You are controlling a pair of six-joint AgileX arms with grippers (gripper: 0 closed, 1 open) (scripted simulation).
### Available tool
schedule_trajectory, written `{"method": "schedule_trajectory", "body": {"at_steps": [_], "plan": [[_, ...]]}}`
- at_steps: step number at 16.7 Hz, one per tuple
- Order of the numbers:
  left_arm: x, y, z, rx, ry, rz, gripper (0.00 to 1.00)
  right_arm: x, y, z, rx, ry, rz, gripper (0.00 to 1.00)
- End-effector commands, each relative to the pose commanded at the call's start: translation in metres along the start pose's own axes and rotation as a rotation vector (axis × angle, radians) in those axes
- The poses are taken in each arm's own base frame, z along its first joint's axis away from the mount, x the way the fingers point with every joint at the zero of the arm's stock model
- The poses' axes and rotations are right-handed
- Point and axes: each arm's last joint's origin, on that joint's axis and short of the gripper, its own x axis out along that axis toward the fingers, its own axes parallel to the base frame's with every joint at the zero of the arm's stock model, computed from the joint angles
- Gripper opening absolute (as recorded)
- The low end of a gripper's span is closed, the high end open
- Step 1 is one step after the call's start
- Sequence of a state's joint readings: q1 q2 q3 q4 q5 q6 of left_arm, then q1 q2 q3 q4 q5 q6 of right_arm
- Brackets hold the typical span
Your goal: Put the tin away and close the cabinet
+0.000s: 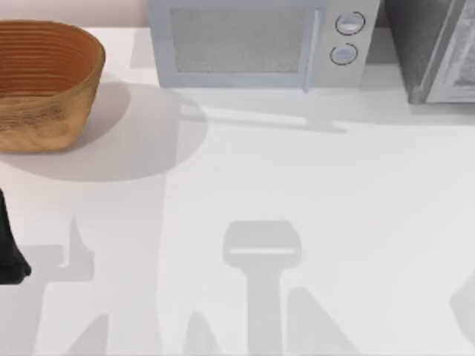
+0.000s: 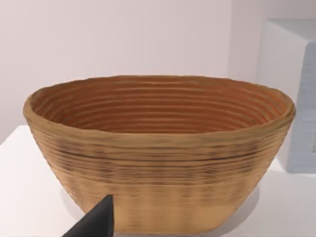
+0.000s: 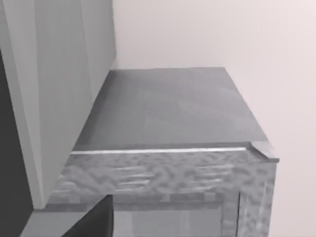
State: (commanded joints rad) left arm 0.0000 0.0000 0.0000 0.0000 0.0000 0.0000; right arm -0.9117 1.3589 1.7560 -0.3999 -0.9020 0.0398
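The tin is out of view. The cabinet (image 1: pixel 419 44), a dark grey speckled box, stands at the table's far right corner. Its pale framed door (image 1: pixel 459 63) sits at an angle to the box. My right wrist view looks down on the cabinet's flat top (image 3: pixel 168 108), with the pale door panel (image 3: pixel 59 98) standing beside it. A dark part of my right gripper (image 3: pixel 94 222) shows close above the cabinet. My left gripper (image 1: pixel 10 256) hangs at the table's left edge, near the basket, and a dark tip of this left gripper (image 2: pixel 95 222) points at the basket's wall.
A woven wicker basket (image 1: pixel 44 89) sits at the far left; its inside (image 2: pixel 163 106) holds nothing. A white microwave (image 1: pixel 252 41) with two round knobs stands at the back middle, between basket and cabinet. The white tabletop (image 1: pixel 297 185) stretches in front.
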Motion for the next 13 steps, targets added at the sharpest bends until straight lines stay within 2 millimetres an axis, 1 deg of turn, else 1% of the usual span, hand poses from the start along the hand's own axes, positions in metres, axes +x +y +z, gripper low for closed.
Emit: {"method": "schedule_trajectory", "body": {"at_steps": [3, 5, 9, 13], "plan": [[0.000, 0.000, 0.000, 0.000, 0.000, 0.000, 1.00, 0.026, 0.027, 0.002, -0.006, -0.006, 0.004, 1.00], [0.000, 0.000, 0.000, 0.000, 0.000, 0.000, 1.00, 0.037, 0.048, 0.003, -0.013, -0.015, 0.002, 1.00], [0.000, 0.000, 0.000, 0.000, 0.000, 0.000, 1.00, 0.054, 0.087, 0.007, -0.024, -0.036, -0.007, 1.00], [0.000, 0.000, 0.000, 0.000, 0.000, 0.000, 1.00, 0.062, 0.128, 0.011, -0.031, -0.058, -0.016, 1.00]]}}
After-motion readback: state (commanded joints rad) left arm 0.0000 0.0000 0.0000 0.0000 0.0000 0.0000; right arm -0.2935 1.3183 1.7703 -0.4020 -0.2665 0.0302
